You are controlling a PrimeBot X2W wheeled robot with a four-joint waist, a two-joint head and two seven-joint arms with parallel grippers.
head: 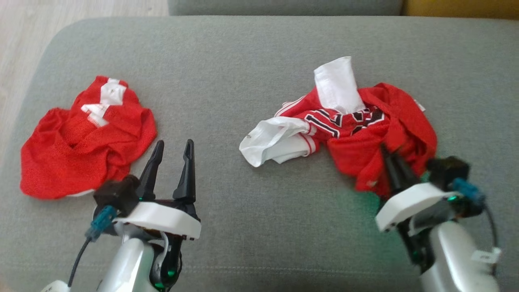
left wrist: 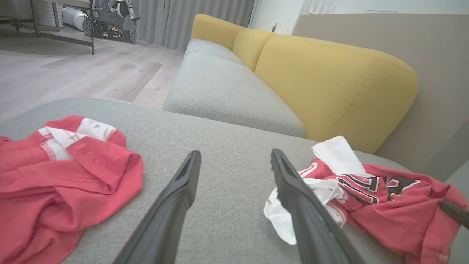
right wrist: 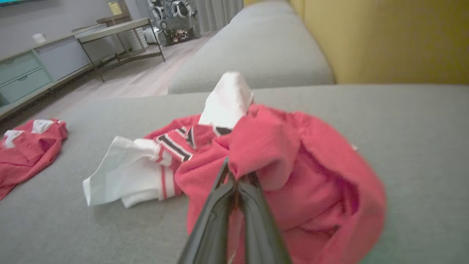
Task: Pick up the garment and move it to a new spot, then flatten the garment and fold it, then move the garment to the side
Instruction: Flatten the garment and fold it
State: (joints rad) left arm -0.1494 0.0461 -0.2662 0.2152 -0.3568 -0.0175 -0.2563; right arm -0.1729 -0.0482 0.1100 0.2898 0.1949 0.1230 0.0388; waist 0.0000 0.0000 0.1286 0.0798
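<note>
A crumpled red and white jersey (head: pixel 365 121) with black lettering lies at the right of the grey cushion (head: pixel 251 65). My right gripper (head: pixel 389 156) is shut on a fold of its red cloth near the front edge; in the right wrist view the fingers (right wrist: pixel 234 190) pinch the jersey (right wrist: pixel 278 154) and lift the fold a little. A second red garment (head: pixel 85 138) with white trim lies bunched at the left. Just right of it hovers my left gripper (head: pixel 174 148), open, with nothing between its fingers; its wrist view shows that garment (left wrist: pixel 55 176) and the jersey (left wrist: pixel 384 198).
The grey cushion reaches from the left floor edge to the right. A yellow sofa back (left wrist: pixel 329 84) and another grey seat (left wrist: pixel 227 84) lie beyond it. Wooden floor (head: pixel 24 36) is at the far left. A low cabinet (right wrist: pixel 33 73) stands across the room.
</note>
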